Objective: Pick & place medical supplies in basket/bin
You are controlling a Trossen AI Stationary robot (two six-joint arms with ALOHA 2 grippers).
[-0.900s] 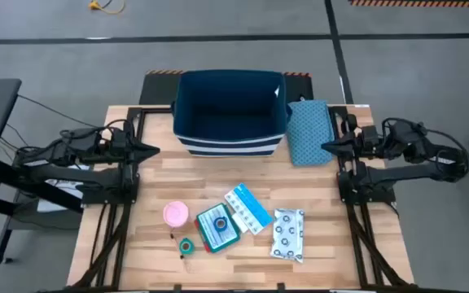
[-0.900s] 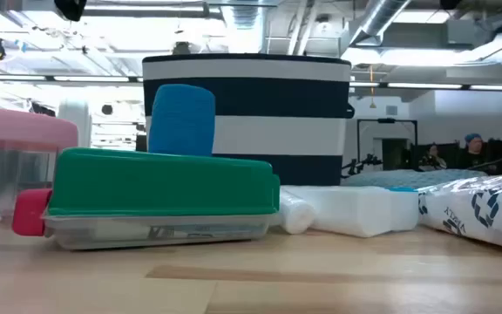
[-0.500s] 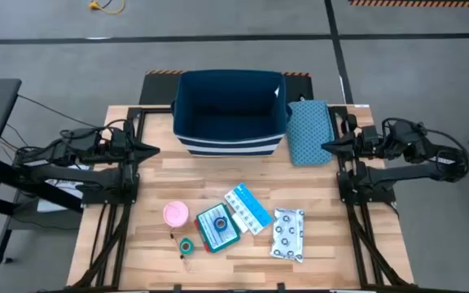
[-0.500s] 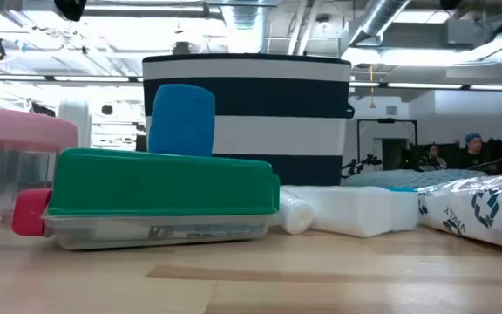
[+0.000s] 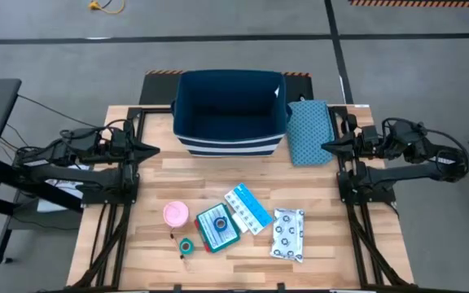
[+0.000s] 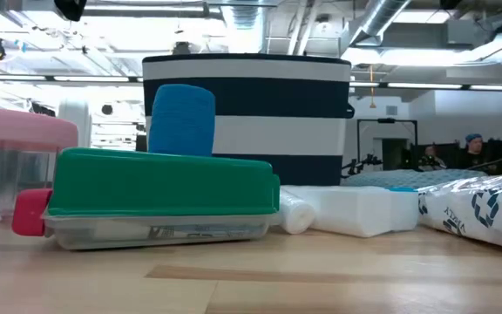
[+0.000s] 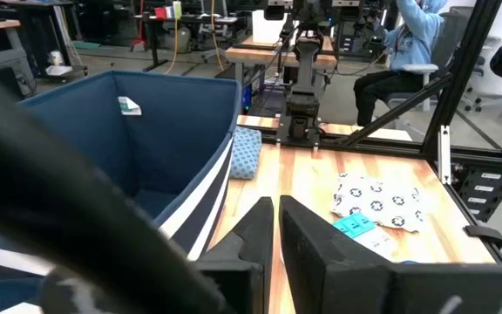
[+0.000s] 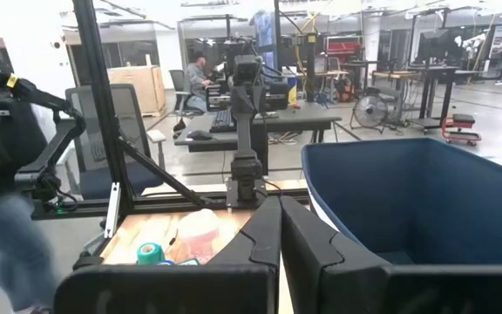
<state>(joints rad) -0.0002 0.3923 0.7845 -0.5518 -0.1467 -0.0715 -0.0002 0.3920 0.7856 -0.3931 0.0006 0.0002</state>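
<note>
The table (image 5: 153,195) is pale, matt wood planks. The bin (image 5: 230,110) looks like soft navy cloth, as does the dotted teal cloth (image 5: 308,132) just beside the right pincer (image 5: 326,146). The ring-patterned pouch (image 5: 288,234) shows glossy, crinkled plastic; the teal box (image 6: 159,187) smooth plastic.

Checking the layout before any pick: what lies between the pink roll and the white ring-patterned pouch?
In the high view, between the pink roll and the white ring-patterned pouch lie the teal flat box and the light-blue/white packet, side by side on the table.
</note>
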